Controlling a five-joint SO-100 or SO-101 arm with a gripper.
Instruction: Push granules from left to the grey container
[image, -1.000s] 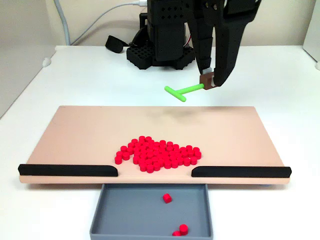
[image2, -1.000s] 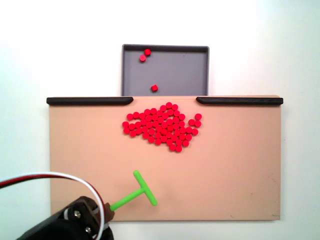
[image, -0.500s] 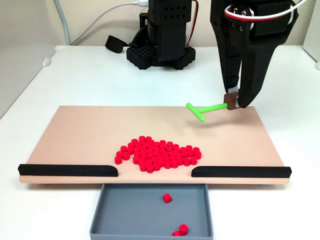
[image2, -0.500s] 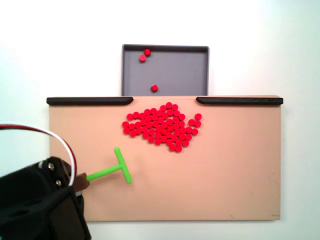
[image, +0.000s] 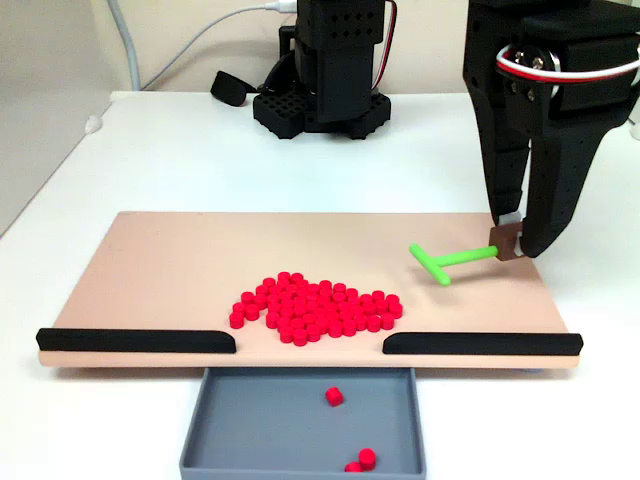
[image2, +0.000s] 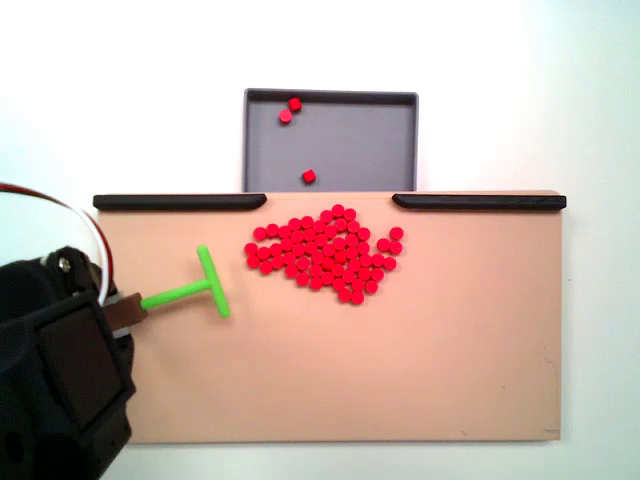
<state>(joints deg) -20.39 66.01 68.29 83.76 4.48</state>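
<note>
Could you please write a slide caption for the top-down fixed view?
Gripper holds the green T-shaped pusher beside the red granules; three already lie in the grey container.

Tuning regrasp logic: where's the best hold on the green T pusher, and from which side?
Grip the stem's free end, opposite the crossbar, where the gripper holds the green T-shaped pusher now. The brown block there gives flat faces; coming from above leaves the crossbar clear to meet the granules.
</note>
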